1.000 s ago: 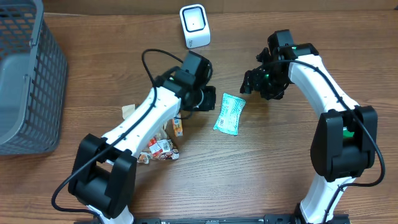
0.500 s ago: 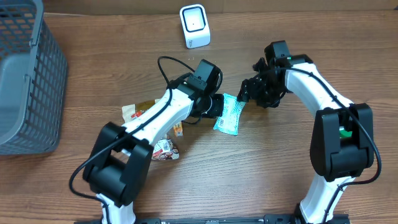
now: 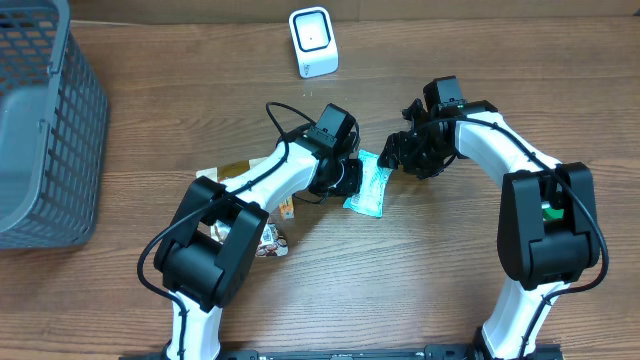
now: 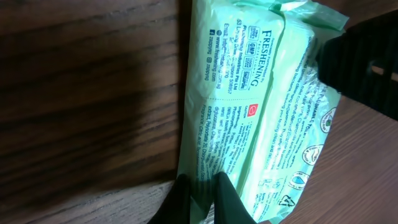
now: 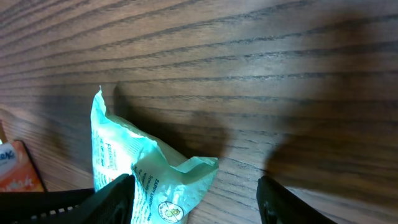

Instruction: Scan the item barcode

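We take the white scanner (image 3: 313, 40) at the far edge of the table (image 3: 430, 300) as our landmark. The wipes pack (image 3: 372, 187), light green, lies flat on the wood on the robots' side of the scanner and a little to its right. A strip of bare wood shows between the two.

The left gripper (image 3: 349, 177) is at the pack's left long edge. In its wrist view it (image 4: 203, 198) is clenched, and a thin strip of the green pack (image 4: 249, 106) shows between the two fingertips, so we read it as pinching the pack's edge. The printed side of the pack faces this camera.

The right gripper (image 3: 397, 152) is at the pack end that is nearer to the scanner. In its wrist view the gripper (image 5: 196, 202) stands wide apart. The crumpled end of the pack (image 5: 146, 177) is beside one finger and we see nothing clamped.

The gray basket (image 3: 88, 120) stands well to the left of the scanner, at the table's edge. Some snack packets (image 3: 265, 240) lie farther from the scanner than the pack, under the left arm. Beyond the pack, away from the scanner, bare wood runs to the near edge.
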{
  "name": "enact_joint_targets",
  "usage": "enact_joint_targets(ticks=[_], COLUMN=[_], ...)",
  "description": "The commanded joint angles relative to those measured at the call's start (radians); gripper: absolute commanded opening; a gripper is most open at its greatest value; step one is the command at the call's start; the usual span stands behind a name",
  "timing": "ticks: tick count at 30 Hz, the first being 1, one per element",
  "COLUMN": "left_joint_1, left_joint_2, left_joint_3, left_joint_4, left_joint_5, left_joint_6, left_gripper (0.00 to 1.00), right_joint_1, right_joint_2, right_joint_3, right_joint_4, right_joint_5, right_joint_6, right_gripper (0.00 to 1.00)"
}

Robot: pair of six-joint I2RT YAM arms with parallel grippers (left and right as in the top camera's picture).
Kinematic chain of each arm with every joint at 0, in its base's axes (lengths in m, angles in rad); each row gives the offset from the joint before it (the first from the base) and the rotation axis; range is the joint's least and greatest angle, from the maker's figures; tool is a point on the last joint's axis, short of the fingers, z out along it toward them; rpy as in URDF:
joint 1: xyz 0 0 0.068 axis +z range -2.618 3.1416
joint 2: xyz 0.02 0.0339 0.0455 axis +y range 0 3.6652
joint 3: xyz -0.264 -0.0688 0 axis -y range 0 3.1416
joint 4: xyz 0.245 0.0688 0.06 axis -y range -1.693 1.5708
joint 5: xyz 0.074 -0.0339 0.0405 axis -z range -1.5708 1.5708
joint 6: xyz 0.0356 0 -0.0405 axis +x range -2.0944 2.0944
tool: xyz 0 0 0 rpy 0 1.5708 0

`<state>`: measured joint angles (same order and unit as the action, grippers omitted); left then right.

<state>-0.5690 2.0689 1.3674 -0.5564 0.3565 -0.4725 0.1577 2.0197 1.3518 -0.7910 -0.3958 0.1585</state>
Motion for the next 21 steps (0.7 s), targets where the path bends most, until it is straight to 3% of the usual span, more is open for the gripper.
enact_joint_targets(ticks=[1, 21], left_joint_1=[-0.002, 0.0], left_joint_2=[0.05, 0.049], left_joint_3=[-0.006, -0.005], left_joint_4=[-0.008, -0.024], left_joint_5=[-0.034, -0.076], left_joint_6=[0.0, 0.001], left_gripper=[0.04, 0.04], right_joint_1=[0.005, 0.006], right_joint_2=[0.004, 0.005], right_joint_3=[-0.006, -0.037], right_joint_4=[0.009, 0.042], right_joint_5=[-0.038, -0.103], right_joint_6=[-0.003, 0.051], right_gripper=[0.63, 0.54])
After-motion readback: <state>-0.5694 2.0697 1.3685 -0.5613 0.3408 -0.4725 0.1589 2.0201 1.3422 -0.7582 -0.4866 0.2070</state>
